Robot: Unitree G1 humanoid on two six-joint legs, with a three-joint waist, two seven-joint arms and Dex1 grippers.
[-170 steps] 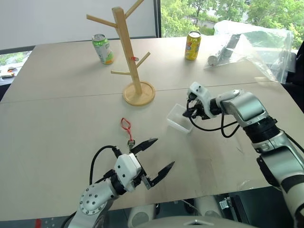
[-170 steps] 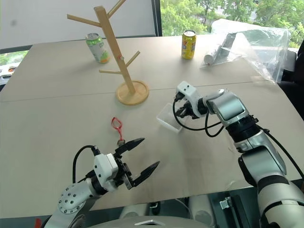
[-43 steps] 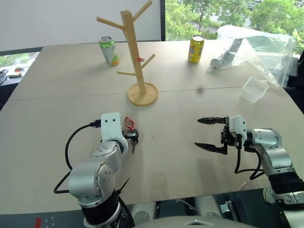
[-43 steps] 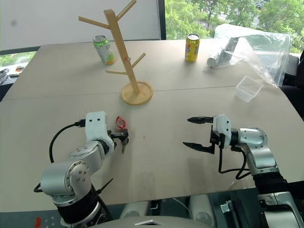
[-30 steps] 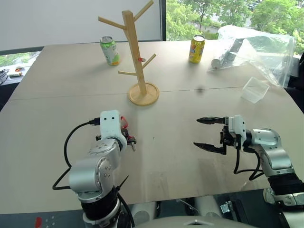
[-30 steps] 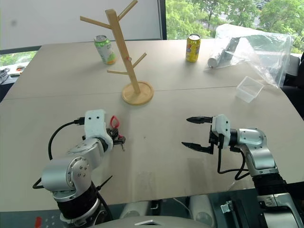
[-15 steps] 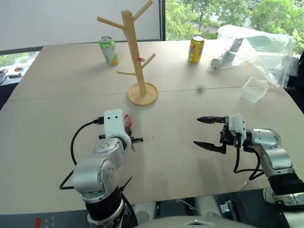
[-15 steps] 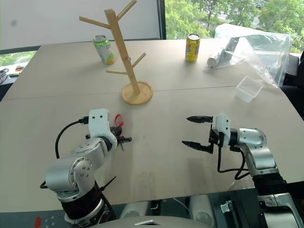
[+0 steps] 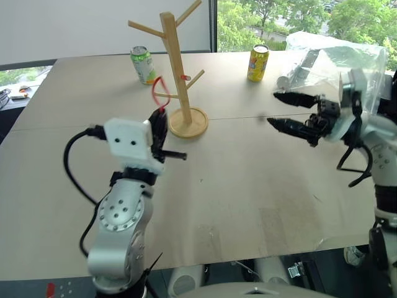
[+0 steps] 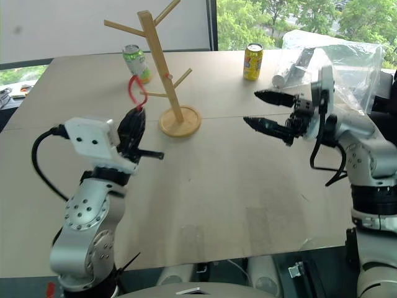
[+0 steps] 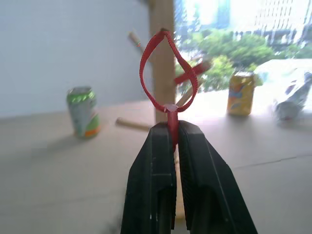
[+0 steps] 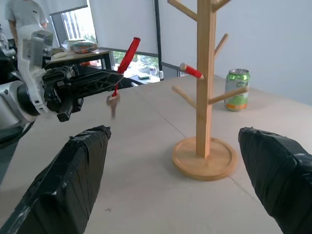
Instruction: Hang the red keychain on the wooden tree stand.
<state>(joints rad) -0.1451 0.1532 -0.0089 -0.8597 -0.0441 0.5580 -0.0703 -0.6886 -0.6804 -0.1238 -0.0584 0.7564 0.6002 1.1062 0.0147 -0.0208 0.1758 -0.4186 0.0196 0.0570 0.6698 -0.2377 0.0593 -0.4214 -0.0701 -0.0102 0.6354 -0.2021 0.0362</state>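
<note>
My left gripper (image 9: 159, 121) is shut on the red keychain (image 9: 157, 92) and holds it in the air above the table, with the red loop (image 11: 145, 68) standing up above the fingertips. The short dark key (image 12: 113, 100) hangs below the fingers. The wooden tree stand (image 9: 172, 68) rises just beyond and to the right of the loop, which touches no peg. My right gripper (image 9: 273, 109) hovers open and empty over the right side of the table, pointing left toward the stand (image 12: 205, 83).
A green can (image 9: 142, 64) stands behind the stand on the left and a yellow can (image 9: 257, 62) on the right. A clear plastic bag (image 9: 338, 53) with items lies at the far right. A person (image 12: 23, 14) stands in the background.
Both arms have risen from the table. The left gripper tipped upward and lifted the keychain off the table toward the stand. The right gripper opened.
</note>
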